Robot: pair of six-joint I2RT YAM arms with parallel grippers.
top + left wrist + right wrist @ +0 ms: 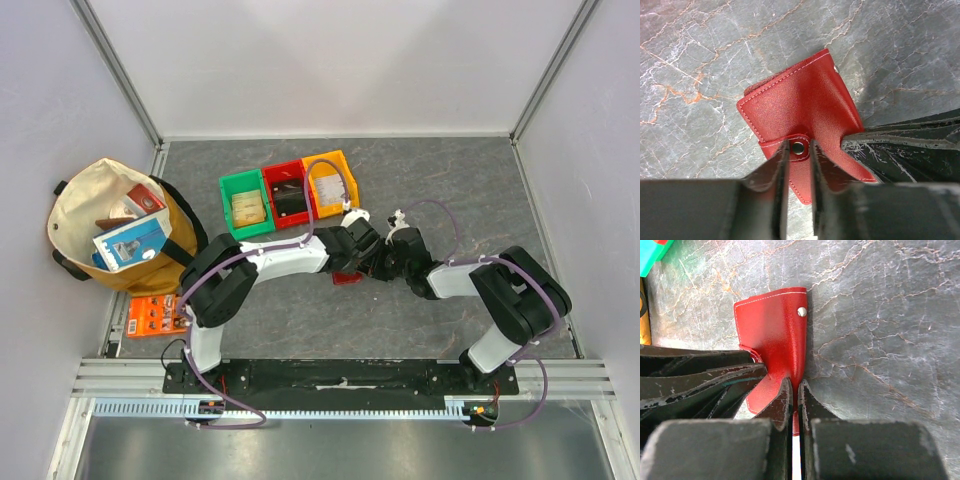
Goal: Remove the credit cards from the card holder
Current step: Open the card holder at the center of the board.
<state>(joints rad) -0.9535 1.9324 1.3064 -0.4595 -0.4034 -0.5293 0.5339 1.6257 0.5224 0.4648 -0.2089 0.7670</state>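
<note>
The card holder (346,277) lies folded shut on the grey table between both arms, a small dark-red wallet (800,105) with white stitching. Its snap tab (798,147) sits in the narrow gap between the jaws of my left gripper (798,151), a finger close on each side of the metal snap. My right gripper (796,387) is shut on the holder's near edge (775,330). From above, the left gripper (354,266) and the right gripper (374,268) meet over the holder and hide most of it. The credit cards are hidden.
Green bin (245,205), red bin (288,195) and yellow bin (332,185) stand in a row just behind the arms. A cream and mustard bag (120,225) with packets sits at the far left. An orange flat packet (152,317) lies at the left front.
</note>
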